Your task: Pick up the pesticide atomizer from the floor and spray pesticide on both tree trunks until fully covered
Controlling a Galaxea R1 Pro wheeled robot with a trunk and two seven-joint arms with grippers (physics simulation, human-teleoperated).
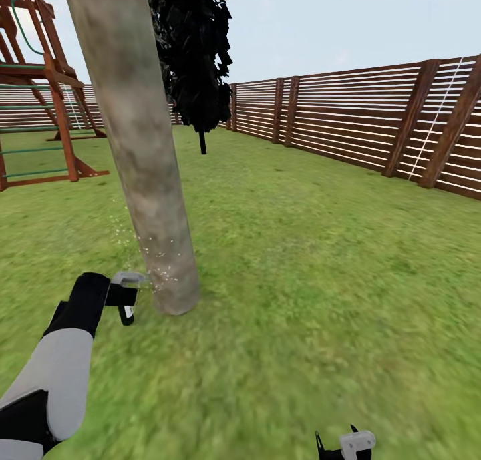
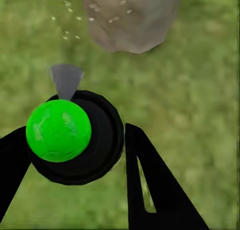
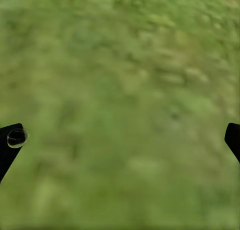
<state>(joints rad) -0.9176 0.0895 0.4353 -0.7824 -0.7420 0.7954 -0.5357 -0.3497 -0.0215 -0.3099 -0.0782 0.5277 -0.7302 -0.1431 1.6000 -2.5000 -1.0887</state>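
Observation:
A thick leaning tree trunk (image 1: 143, 153) of blotchy grey-beige bark rises from the grass (image 1: 300, 280) just ahead. My left gripper (image 1: 119, 298) hovers low beside its base and is shut on the pesticide atomizer (image 1: 127, 292), a small black bottle with a grey head. In the left wrist view the atomizer (image 2: 97, 145) sits between my black fingers (image 2: 150, 190), its grey nozzle (image 2: 66, 80) aimed at the trunk base (image 2: 132, 20). A bright green ball (image 2: 58, 130) shows on top of it. Whitish pesticide specks (image 1: 160, 263) dot the lower trunk and drift beside it (image 2: 67, 25). My right gripper (image 1: 344, 446) hangs open over bare grass (image 3: 120, 115).
Behind the trunk stands a dark jagged-leaf crown (image 1: 194, 53) on a thin dark stem. A brown wooden play frame (image 1: 47, 93) stands at the far left. A slatted wooden fence (image 1: 374, 119) closes the lawn at the back and right.

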